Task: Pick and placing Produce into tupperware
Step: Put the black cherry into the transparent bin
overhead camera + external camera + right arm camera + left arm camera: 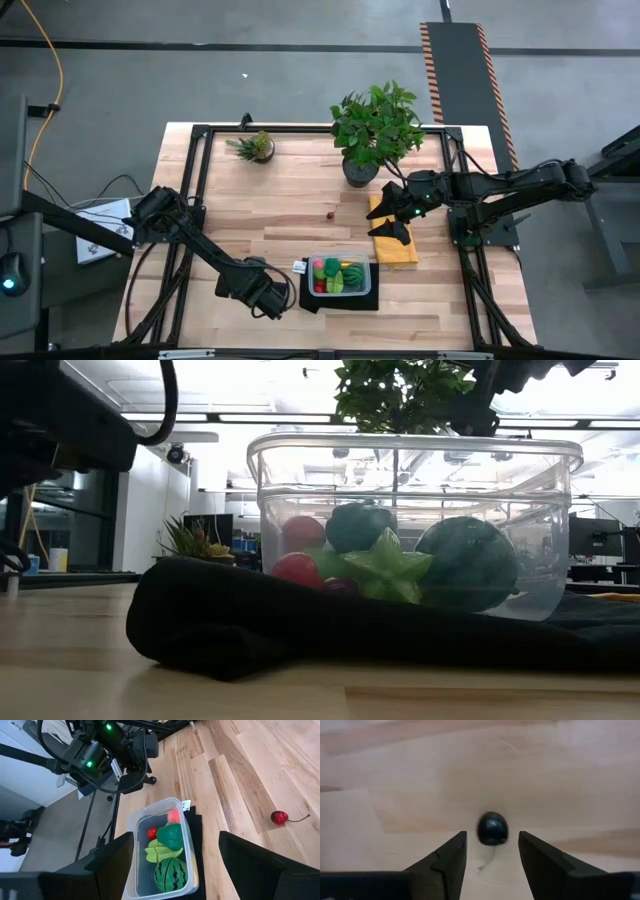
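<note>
The clear tupperware (340,275) sits on a black mat (230,625). It holds a watermelon (465,565), a green star fruit (388,568), a dark green piece and red pieces (298,568). My left gripper (268,300) is low over the table, left of the tupperware, and open (492,857). A small dark berry (492,828) lies on the wood just beyond its fingertips, untouched. My right gripper (397,218) hovers open above a yellow cloth (395,245). In its wrist view (175,865) the tupperware (160,850) is below and a red cherry (279,817) rests on the wood.
A large potted plant (375,130) stands at the table's far edge near my right arm, and a small one (256,147) stands far left. The cherry (330,213) lies on bare wood in the table's middle. A white tag (299,267) is beside the mat.
</note>
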Controlling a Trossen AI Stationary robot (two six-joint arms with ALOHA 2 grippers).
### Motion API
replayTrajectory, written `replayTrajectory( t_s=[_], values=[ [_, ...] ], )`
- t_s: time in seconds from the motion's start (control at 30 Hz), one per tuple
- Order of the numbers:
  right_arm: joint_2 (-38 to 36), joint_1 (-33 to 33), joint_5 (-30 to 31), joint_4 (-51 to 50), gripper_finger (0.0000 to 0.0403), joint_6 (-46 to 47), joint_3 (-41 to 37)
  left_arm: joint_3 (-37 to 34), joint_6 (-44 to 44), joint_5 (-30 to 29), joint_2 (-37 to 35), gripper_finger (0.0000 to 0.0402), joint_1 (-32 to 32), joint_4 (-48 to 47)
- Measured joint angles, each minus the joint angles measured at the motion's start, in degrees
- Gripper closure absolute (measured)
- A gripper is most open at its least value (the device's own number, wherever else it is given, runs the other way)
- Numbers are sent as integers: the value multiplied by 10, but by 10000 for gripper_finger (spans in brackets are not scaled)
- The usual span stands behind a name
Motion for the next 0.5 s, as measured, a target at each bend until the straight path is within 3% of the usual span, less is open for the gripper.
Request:
replayTrajectory(
  t_s=[0.5],
  values=[
    [0,0,0,0,121,0,0,-17,-5,5,11,229,-10,33]
  ],
)
